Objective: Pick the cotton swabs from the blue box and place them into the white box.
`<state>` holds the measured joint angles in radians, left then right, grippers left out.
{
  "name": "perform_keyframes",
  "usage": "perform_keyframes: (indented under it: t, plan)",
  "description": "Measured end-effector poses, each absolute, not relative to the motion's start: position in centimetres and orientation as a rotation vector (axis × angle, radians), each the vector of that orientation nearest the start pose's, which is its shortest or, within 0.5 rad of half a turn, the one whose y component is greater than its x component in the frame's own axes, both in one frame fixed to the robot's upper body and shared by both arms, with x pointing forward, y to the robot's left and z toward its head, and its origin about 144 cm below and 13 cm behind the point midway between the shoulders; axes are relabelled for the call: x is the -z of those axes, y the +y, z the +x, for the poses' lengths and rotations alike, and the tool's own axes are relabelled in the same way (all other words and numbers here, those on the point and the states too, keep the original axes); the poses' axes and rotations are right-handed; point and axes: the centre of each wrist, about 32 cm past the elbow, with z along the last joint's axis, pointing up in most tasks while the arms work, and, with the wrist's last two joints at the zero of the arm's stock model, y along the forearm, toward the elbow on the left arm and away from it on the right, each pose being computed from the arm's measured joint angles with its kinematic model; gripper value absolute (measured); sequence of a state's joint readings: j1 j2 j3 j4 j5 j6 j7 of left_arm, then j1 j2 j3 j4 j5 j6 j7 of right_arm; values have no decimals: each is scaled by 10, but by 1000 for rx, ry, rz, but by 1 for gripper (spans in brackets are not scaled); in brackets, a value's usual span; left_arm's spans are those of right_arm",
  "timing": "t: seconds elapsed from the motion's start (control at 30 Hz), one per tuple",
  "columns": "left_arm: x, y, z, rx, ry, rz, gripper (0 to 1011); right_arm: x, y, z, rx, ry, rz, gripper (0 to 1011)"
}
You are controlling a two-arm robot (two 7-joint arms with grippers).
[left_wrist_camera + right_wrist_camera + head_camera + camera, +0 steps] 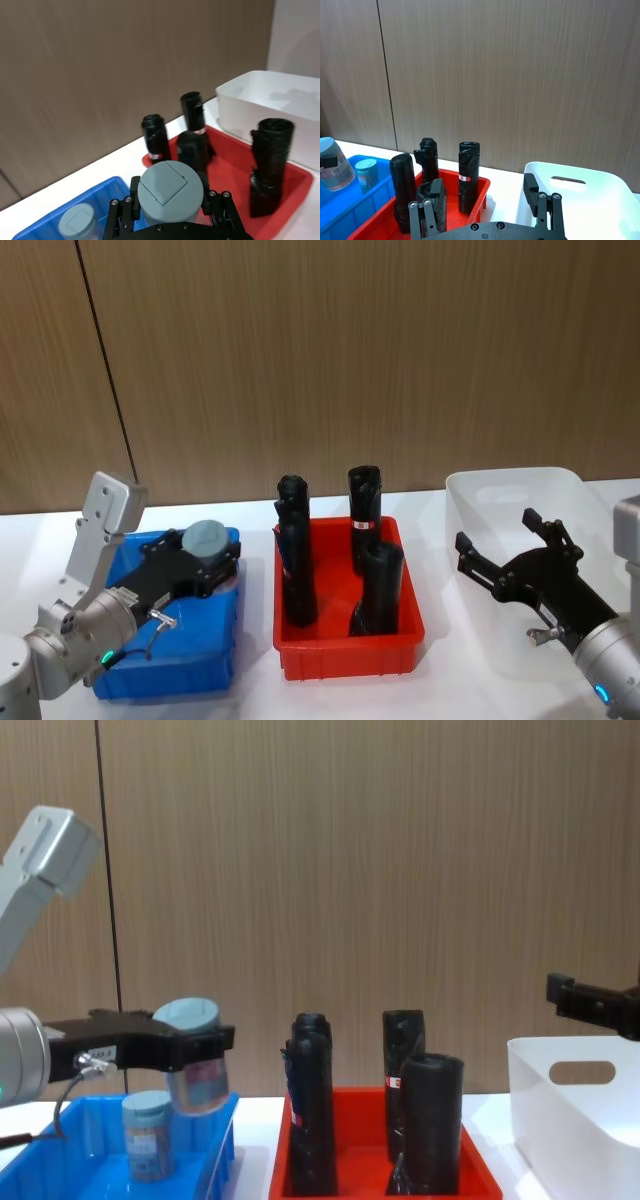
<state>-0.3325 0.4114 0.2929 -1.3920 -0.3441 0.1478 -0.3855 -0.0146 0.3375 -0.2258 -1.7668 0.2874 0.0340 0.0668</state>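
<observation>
From the head we look forward and down on the blue box, red bin and white box, set before a wooden wall. From the chest we see the same three level, side-on. Our left wrist camera sits close behind the left gripper and its cotton swabs, facing the red and white bins; our right wrist camera peers over the right gripper at all three.

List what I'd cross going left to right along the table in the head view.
blue box → red bin → white box. Left out: the left end effector, shut on a cotton swab jar over the blue box, and the open right end effector over the white box.
</observation>
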Motion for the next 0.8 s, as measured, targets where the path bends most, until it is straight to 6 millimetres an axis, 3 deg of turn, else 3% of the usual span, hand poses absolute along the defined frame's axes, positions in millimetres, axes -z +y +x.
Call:
perform_keyframes:
  t: [0.8]
  plan:
    - [-1218,288,549,-613,-26,111,663,-1189,-237,443,1230,-75,26,1002]
